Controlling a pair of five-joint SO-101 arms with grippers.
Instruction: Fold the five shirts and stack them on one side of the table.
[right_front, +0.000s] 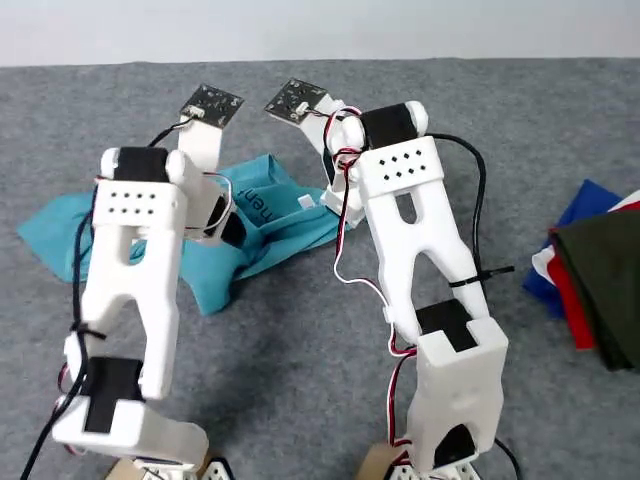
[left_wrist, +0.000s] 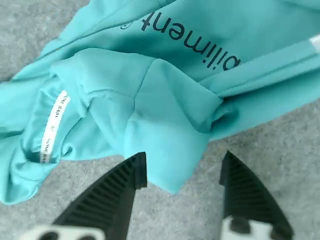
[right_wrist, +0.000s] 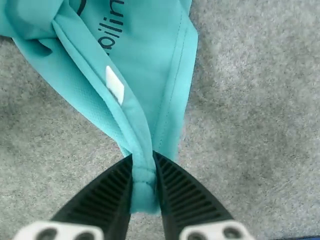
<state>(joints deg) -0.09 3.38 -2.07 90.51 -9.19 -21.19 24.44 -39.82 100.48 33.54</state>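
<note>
- Your left gripper (left_wrist: 185, 165) has its fingers spread apart, with nothing pinched; a folded corner of the teal shirt (left_wrist: 165, 95) points into the gap between them (you cannot tell whether the cloth touches either finger).
- Just beyond that left gripper's fingertips the shirt lies bunched, and its neck label (left_wrist: 54, 125) sits off to one side of the fingers, close by.
- Your right gripper (right_wrist: 143, 161) is clamped on a doubled edge of the same shirt, the cloth squeezed between both fingers and running straight away from the fingertips.
- A small white tag (right_wrist: 114, 84) sits on that doubled edge, a little ahead of the right gripper.
- From above, the teal shirt spreads crumpled on the grey table (right_front: 290, 370), under and between both grippers, which are near one another.
- The stack of folded shirts (right_front: 600, 270), dark one on top with red and blue beneath, lies well apart from the right gripper, out to its right at the table's edge.
</note>
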